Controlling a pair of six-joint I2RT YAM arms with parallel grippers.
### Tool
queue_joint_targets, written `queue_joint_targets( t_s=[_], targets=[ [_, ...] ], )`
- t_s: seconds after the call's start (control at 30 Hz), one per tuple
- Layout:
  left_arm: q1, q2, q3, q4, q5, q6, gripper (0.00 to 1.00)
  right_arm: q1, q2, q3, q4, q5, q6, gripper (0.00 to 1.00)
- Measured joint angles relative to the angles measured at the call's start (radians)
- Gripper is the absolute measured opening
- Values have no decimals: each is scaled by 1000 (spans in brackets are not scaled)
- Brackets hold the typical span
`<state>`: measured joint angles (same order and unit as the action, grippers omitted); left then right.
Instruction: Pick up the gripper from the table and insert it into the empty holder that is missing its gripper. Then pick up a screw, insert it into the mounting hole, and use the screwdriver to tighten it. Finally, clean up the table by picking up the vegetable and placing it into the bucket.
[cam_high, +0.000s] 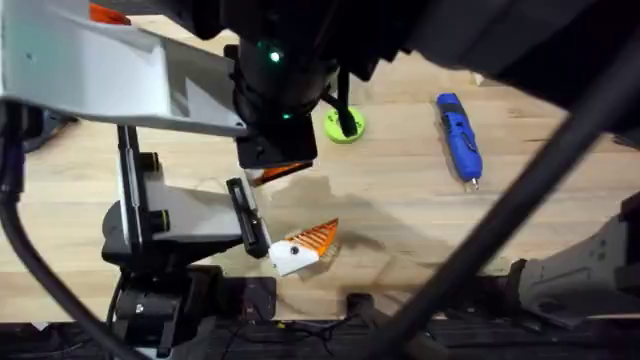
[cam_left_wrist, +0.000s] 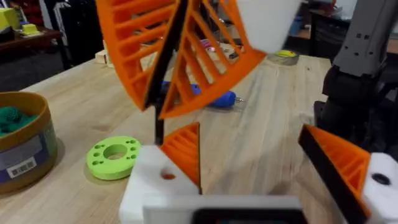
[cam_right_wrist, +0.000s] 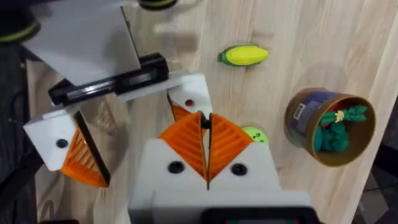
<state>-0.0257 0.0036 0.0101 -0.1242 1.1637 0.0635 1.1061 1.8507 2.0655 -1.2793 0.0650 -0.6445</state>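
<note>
My right gripper (cam_right_wrist: 206, 124) is shut on the small black screw. The fingertip sits against the white holder (cam_left_wrist: 152, 180) on one finger of my left gripper (cam_left_wrist: 245, 134). The left gripper is open; its other finger (cam_right_wrist: 81, 155) carries a full orange pad. In the overhead view the left gripper (cam_high: 290, 210) lies partly under the dark, blurred right arm. The blue screwdriver (cam_high: 458, 135) lies on the table at the far right. The yellow corn vegetable (cam_right_wrist: 245, 56) lies near the brown-gold bucket (cam_right_wrist: 298, 118). The screw is in view.
A green holed disc (cam_high: 343, 125) lies just beyond the grippers. Green toy vegetables (cam_right_wrist: 336, 127) sit inside the bucket. The right arm hangs large over the middle of the overhead view. Open wood shows between the disc and the screwdriver.
</note>
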Motion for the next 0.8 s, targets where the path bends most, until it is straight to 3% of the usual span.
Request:
queue_joint_targets(
  t_s=[0.8],
  targets=[
    [0,0,0,0,0,0,985,-25,15,0,-15,-48,73,6]
  ],
)
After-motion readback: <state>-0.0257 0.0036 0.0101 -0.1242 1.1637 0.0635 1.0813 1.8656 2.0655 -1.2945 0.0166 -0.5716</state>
